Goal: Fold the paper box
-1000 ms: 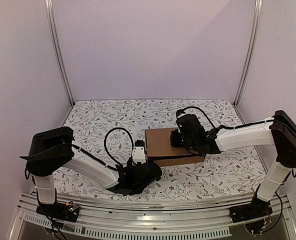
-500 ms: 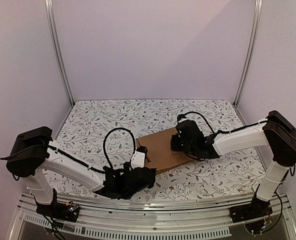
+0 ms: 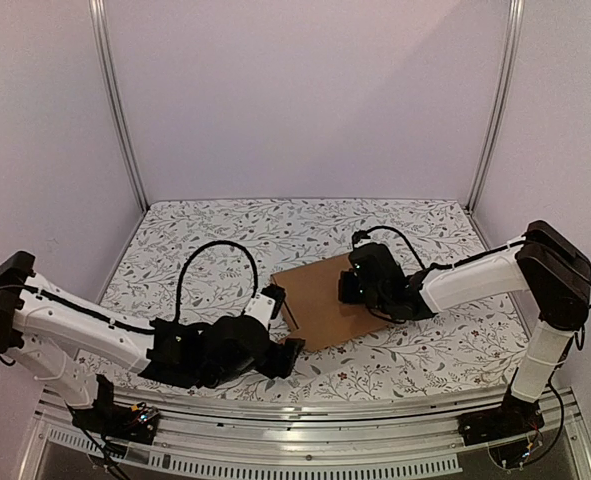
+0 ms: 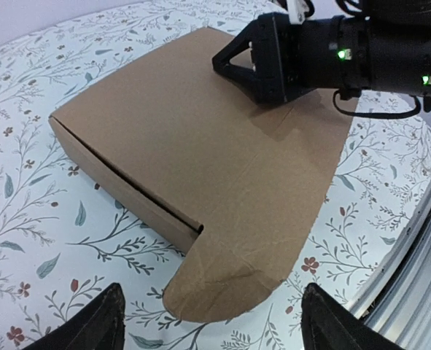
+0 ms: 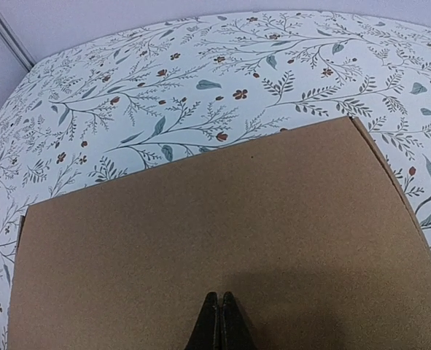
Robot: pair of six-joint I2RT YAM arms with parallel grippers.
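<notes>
The paper box (image 3: 320, 300) is a shallow, closed brown cardboard mailer lying at an angle in the middle of the table. In the left wrist view (image 4: 179, 138) a rounded flap (image 4: 251, 255) sticks out flat from its near corner, beside a dark gap along the side. My left gripper (image 3: 281, 322) is open wide and empty, above the table, with the flap just ahead between its fingers (image 4: 98, 324). My right gripper (image 3: 347, 290) is shut, its tips (image 5: 220, 300) resting on top of the box lid (image 5: 222, 226).
The floral tablecloth (image 3: 205, 240) covers the table. A metal rail (image 3: 305, 410) runs along the near edge, and upright frame posts (image 3: 120, 110) stand at the back corners. Pale walls close in the sides and back.
The box has turned and now lies flatter and at an angle. My left arm has drawn back and up, with its jaws spread. My right gripper has shifted slightly down on the lid.
</notes>
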